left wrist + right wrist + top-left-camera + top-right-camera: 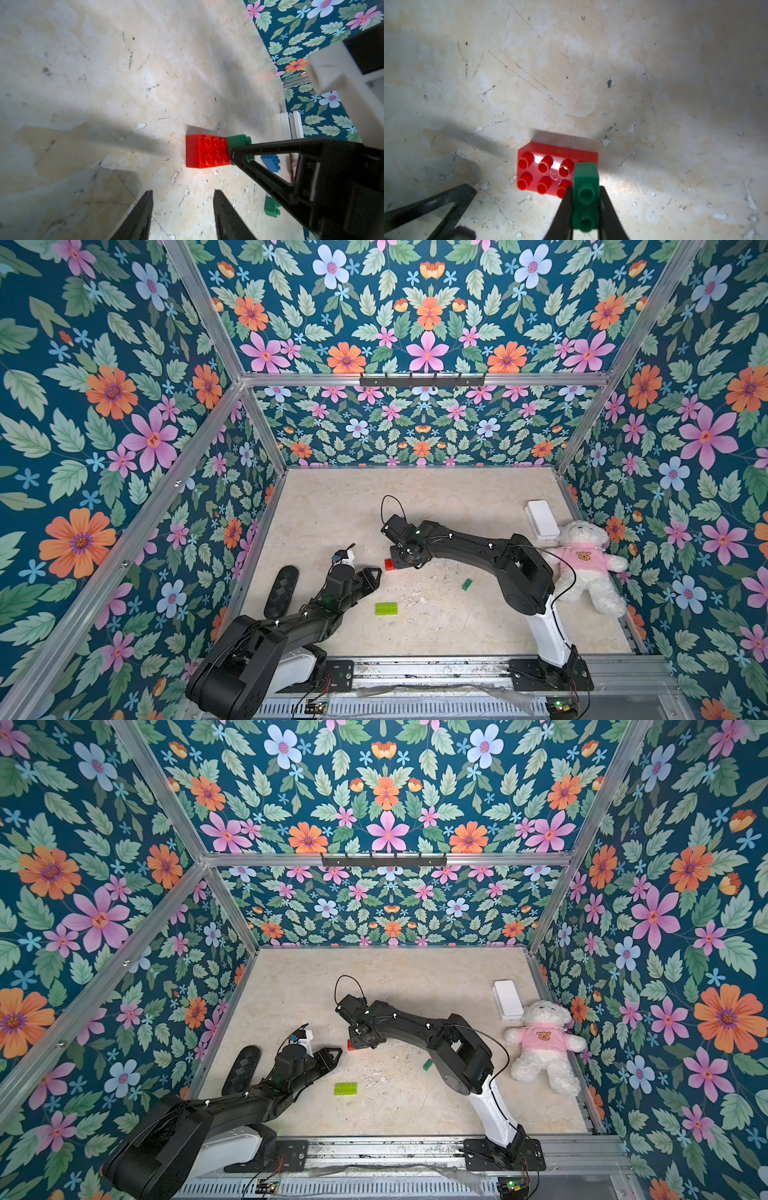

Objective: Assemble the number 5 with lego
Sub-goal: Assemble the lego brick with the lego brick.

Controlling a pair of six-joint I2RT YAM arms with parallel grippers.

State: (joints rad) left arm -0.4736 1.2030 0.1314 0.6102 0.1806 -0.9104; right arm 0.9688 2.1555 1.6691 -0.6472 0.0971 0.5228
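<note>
Your right hand (585, 190): jaws clamped on dark-green brick (586, 178), pinching its long sides. Brick sits over one end of red brick (546, 166), covering last stud pair; pressed home or not, you cannot tell. Red brick flat on table (457, 497).

Your left hand (184, 193): jaws partly apart, nothing between them, fingertips aimed at red brick, near but apart.

Lime-green brick (386, 608) and second dark-green brick (467, 583) loose on table, nearer robot bases. Blue brick (270, 163) on table just beyond right hand.

Left arm (291, 625), right arm (469, 541): black shells, white base links, looping black cables (390, 496).
</note>
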